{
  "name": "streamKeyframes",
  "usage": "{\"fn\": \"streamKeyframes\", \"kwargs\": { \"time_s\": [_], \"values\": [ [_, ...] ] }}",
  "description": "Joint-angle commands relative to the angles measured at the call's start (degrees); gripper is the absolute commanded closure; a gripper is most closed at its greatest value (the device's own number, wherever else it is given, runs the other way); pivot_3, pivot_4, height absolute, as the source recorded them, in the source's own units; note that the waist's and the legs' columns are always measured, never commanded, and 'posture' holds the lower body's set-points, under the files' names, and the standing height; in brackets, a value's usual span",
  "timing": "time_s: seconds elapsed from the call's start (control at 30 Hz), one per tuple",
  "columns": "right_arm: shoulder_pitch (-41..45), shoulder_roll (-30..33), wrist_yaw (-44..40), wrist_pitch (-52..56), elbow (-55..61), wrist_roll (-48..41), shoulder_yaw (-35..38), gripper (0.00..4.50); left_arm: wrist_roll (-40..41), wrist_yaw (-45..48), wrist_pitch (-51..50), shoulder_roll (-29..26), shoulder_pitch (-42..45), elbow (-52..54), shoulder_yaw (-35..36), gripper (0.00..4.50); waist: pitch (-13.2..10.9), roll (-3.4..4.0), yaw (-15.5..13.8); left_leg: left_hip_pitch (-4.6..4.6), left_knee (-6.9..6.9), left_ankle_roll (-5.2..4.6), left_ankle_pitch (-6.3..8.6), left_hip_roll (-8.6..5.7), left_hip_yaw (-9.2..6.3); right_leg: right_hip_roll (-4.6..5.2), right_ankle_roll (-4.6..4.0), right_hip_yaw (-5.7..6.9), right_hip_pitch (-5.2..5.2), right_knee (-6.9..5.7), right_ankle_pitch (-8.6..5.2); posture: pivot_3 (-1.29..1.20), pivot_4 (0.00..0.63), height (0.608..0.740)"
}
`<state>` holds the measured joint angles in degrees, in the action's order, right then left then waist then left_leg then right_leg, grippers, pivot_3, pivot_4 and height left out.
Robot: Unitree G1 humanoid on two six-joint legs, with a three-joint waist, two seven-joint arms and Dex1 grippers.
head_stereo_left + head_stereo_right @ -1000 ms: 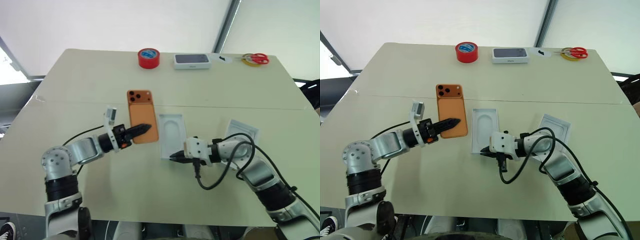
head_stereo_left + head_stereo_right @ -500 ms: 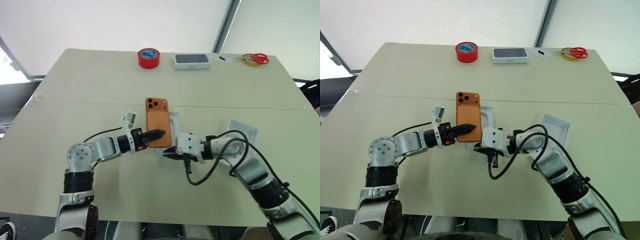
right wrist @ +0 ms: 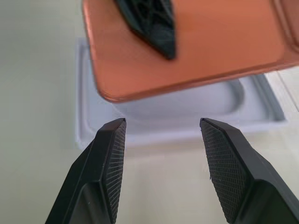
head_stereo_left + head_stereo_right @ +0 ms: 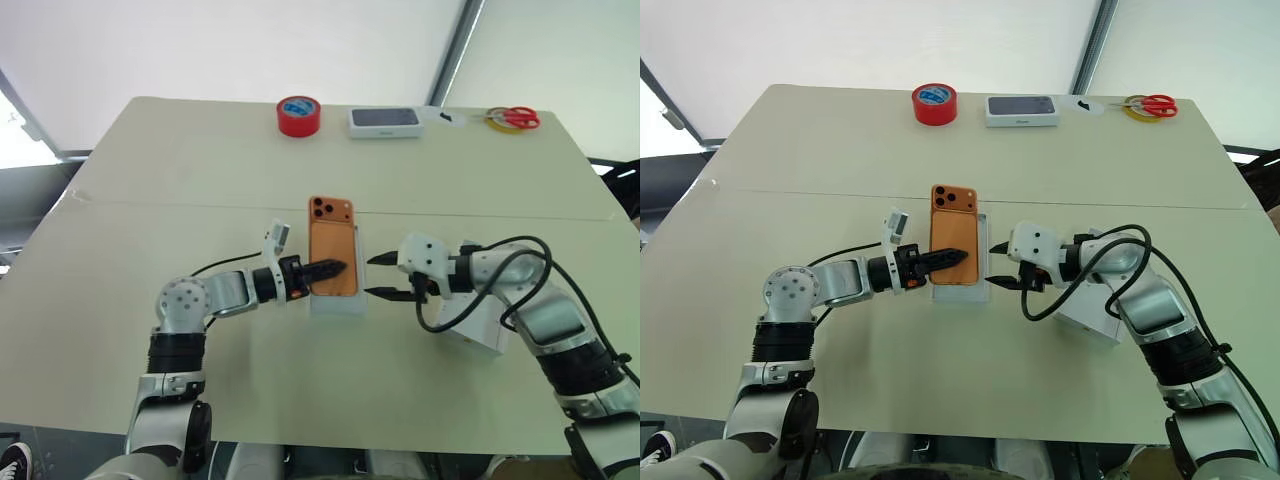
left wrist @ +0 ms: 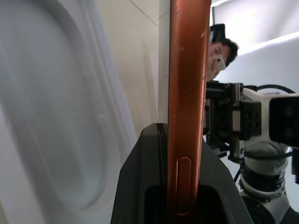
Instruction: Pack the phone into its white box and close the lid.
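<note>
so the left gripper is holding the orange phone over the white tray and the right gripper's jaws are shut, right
Not quite: the right gripper's jaws stand open, as the right wrist view shows. The left gripper does hold the orange phone over the white tray.

Both arms are built of rounded silver-grey metal segments with black ribbed bands between them. The left arm's shoulder housing is a round silver disc with small dark screw holes, at the lower left of the frame. A thin black cable runs along the left forearm. The left pincer (image 4: 330,268) has slim black tapered fingers behind a small white block. The right pincer (image 4: 383,276) has black fingers (image 3: 113,154) with cross-hatched pads, fixed to a white boxy wrist housing. Thick black cables loop around the right forearm.
</note>
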<state>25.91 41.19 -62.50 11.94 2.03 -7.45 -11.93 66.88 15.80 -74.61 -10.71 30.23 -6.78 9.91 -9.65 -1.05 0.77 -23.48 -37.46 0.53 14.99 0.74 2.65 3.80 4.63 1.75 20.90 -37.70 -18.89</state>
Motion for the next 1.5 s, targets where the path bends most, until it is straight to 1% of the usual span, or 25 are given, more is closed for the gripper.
{"fn": "streamKeyframes", "kwargs": {
  "time_s": [0.03, 0.23, 0.3, 0.33, 0.5, 0.57, 0.73, 0.87, 0.97, 1.07, 1.17, 1.23, 1.27, 1.37, 1.4, 1.43, 1.47, 1.5],
  "values": [
    [2.12, 0.03, 1.08, -4.35, -2.46, 1.61, 1.39, 1.89, 1.57, 0.7, -1.13, -0.06, 2.05, 1.65, 1.39, 4.5, -0.01, 0.01, -0.02, 0.0, 0.0, 0.01, -0.01, 0.01, 0.0, -0.01, 0.0, 0.0, 0.01, 0.0, 0.0, 0.0, 0.15, 0.74],
    [2.53, -0.18, 2.19, -8.06, -6.24, 3.59, 1.17, 1.89, 0.91, 0.37, -2.25, -0.29, 1.9, 1.62, 1.82, 4.5, -0.01, 0.02, -0.27, 0.0, -0.03, 0.03, -0.02, 0.03, 0.0, -0.02, 0.0, 0.0, -0.01, -0.01, 0.0, 0.0, 0.15, 0.74],
    [2.78, -0.29, 2.39, -8.53, -7.36, 3.85, 1.24, 1.84, 0.63, -0.92, -2.49, 0.12, 1.82, 1.45, 2.14, 3.48, -0.01, 0.02, -0.35, 0.0, -0.06, 0.03, -0.02, 0.03, 0.01, -0.02, 0.0, 0.0, -0.02, -0.01, 0.0, 0.0, 0.15, 0.74],
    [2.85, -0.41, 2.41, -8.61, -7.68, 3.94, 1.26, 1.84, 0.42, -1.39, -2.58, 0.26, 1.81, 1.41, 2.32, 3.24, -0.01, 0.02, -0.32, 0.0, -0.09, 0.03, -0.02, 0.03, 0.0, -0.02, 0.0, 0.0, -0.04, -0.01, 0.0, 0.0, 0.15, 0.74],
    [2.64, -1.63, 3.05, -9.31, -7.59, 4.63, 0.73, 1.84, 1.1, -2.35, -4.2, 0.27, 2.44, 2.05, 3.01, 0.74, -0.01, 0.02, -0.18, 0.0, -0.1, 0.04, -0.02, 0.05, 0.0, -0.03, 0.0, 0.0, -0.04, -0.02, 0.0, 0.0, 0.15, 0.74],
    [2.72, -2.23, 3.25, -9.48, -7.56, 4.87, 0.65, 1.84, 1.42, -2.72, -6.88, -0.74, 3.73, 2.18, 2.91, 0.74, -0.01, 0.02, -0.17, 0.0, -0.1, 0.04, -0.03, 0.05, 0.0, -0.03, 0.0, 0.0, -0.04, -0.02, 0.0, 0.0, 0.15, 0.74],
    [3.11, -2.46, 3.13, -9.96, -8.39, 4.98, 0.91, 1.84, 2.11, -0.54, -11.73, -5.44, 6.68, 3.9, 3.23, 0.74, -0.01, 0.02, -0.22, 0.0, -0.12, 0.05, -0.03, 0.05, 0.0, -0.05, 0.0, 0.0, -0.03, -0.05, 0.0, 0.0, 0.15, 0.74],
    [3.15, -2.58, 3.61, -10.35, -8.85, 5.37, 0.91, 1.84, 2.0, -0.41, -14.34, -7.27, 6.59, 5.7, 3.69, 0.74, -0.01, 0.02, -0.21, 0.0, -0.15, 0.05, -0.03, 0.05, 0.0, -0.05, 0.0, 0.0, -0.05, -0.05, 0.0, 0.0, 0.15, 0.74],
    [2.92, -2.94, 4.05, -10.15, -8.54, 5.58, 0.84, 1.84, 1.33, 0.79, -15.4, -9.61, 4.69, 9.71, 2.72, 0.74, -0.01, 0.02, -0.12, 0.0, -0.15, 0.06, -0.03, 0.06, -0.01, -0.05, 0.0, 0.0, -0.04, -0.06, 0.0, 0.0, 0.15, 0.74],
    [2.74, -3.21, 4.42, -9.83, -8.29, 5.79, 0.82, 1.84, -1.76, 1.29, -13.36, -12.34, 2.6, 12.5, 1.86, 0.74, -0.01, 0.03, -0.11, 0.01, -0.14, 0.07, -0.04, 0.06, -0.01, -0.05, 0.0, 0.0, -0.04, -0.06, 0.0, 0.0, 0.15, 0.74],
    [3.04, -3.36, 4.69, -9.98, -8.83, 6.16, 0.84, 1.84, -4.53, 1.91, -10.3, -13.75, 1.47, 12.96, 1.65, 0.74, -0.02, 0.04, -0.19, 0.01, -0.13, 0.09, -0.04, 0.07, -0.01, -0.06, 0.0, 0.0, -0.03, -0.06, 0.0, 0.0, 0.15, 0.74],
    [3.75, -3.77, 5.07, -8.98, -9.54, 6.03, 1.02, 2.41, -7.19, 3.82, -5.51, -14.85, 0.78, 14.33, 1.12, 1.25, -0.02, 0.03, -0.3, 0.01, -0.15, 0.08, -0.04, 0.07, -0.01, -0.05, 0.0, 0.0, -0.05, -0.06, 0.0, 0.0, 0.15, 0.74],
    [4.25, -4.09, 5.71, -9.15, -10.17, 6.43, 1.06, 2.73, -10.27, 4.69, -2.05, -15.99, 0.24, 15.27, -0.68, 1.58, -0.02, 0.03, -0.23, 0.01, -0.17, 0.08, -0.04, 0.07, -0.01, -0.05, 0.0, 0.0, -0.06, -0.06, 0.0, 0.0, 0.15, 0.74],
    [5.43, -4.4, 7.6, -11.82, -12.58, 9.18, 0.13, 4.28, -20.67, 8.4, 10.07, -18.68, -1.42, 16.84, -8.1, 3.07, -0.02, 0.05, -0.2, 0.01, -0.14, 0.09, -0.04, 0.06, 0.01, -0.05, 0.0, -0.01, -0.04, -0.05, 0.0, 0.0, 0.15, 0.74],
    [5.73, -4.27, 8.07, -12.96, -13.55, 10.44, -0.54, 4.5, -23.67, 9.56, 13.46, -19.25, -1.63, 16.97, -10.61, 3.63, -0.02, 0.05, -0.26, 0.01, -0.12, 0.09, -0.04, 0.06, 0.0, -0.06, -0.01, -0.01, -0.04, -0.05, -0.01, 0.0, 0.15, 0.74],
    [5.99, -4.24, 8.47, -13.98, -14.51, 11.55, -1.12, 4.5, -27.12, 11.07, 17.35, -19.99, -1.82, 17.12, -13.61, 4.12, -0.02, 0.05, -0.27, 0.01, -0.11, 0.09, -0.04, 0.06, 0.01, -0.05, -0.01, -0.01, -0.03, -0.04, -0.01, 0.0, 0.15, 0.74],
    [6.27, -4.38, 9.12, -14.73, -15.43, 12.6, -1.58, 4.5, -30.47, 12.28, 20.24, -20.9, -1.91, 17.02, -16.74, 4.47, -0.02, 0.05, -0.27, 0.01, -0.12, 0.09, -0.04, 0.06, 0.01, -0.05, -0.01, -0.01, -0.04, -0.04, -0.01, 0.0, 0.15, 0.74],
    [6.65, -4.52, 9.7, -15.48, -16.27, 13.53, -1.96, 4.5, -34.03, 13.65, 23.34, -22.0, -1.95, 16.62, -19.83, 4.47, -0.02, 0.05, -0.27, 0.01, -0.11, 0.09, -0.04, 0.06, 0.04, -0.05, -0.01, -0.01, -0.04, -0.02, 0.0, 0.0, 0.15, 0.74]
  ]
}}
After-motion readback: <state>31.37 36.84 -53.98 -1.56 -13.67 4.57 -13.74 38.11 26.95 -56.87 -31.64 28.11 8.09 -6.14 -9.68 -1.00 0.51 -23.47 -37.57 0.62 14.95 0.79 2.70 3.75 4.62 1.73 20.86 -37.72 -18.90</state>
